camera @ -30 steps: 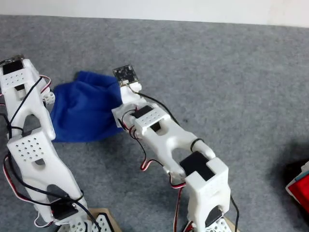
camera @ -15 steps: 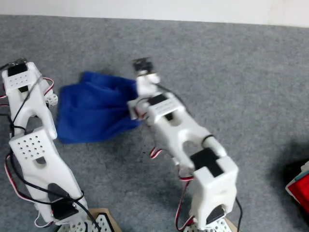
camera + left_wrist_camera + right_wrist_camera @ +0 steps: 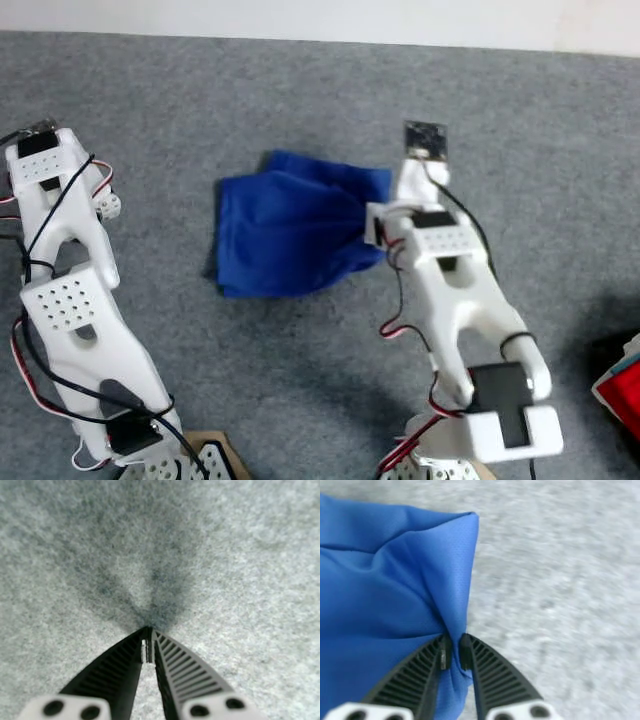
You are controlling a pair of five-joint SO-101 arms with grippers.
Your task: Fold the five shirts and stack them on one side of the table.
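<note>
A folded blue shirt lies on the grey carpeted table near the middle. My right gripper is shut on the shirt's right edge, pinching a fold of cloth between its black fingers. In the high view the right arm stands just right of the shirt. My left gripper is shut with nothing in it, its tips down at the bare carpet. The left arm stands at the far left, well apart from the shirt.
A red and dark object sits at the right edge of the table. Grey carpet stretches open behind and to the right of the shirt.
The right arm has dragged the blue shirt to the right, from beside the left arm to the table's middle. The left arm has barely moved.
</note>
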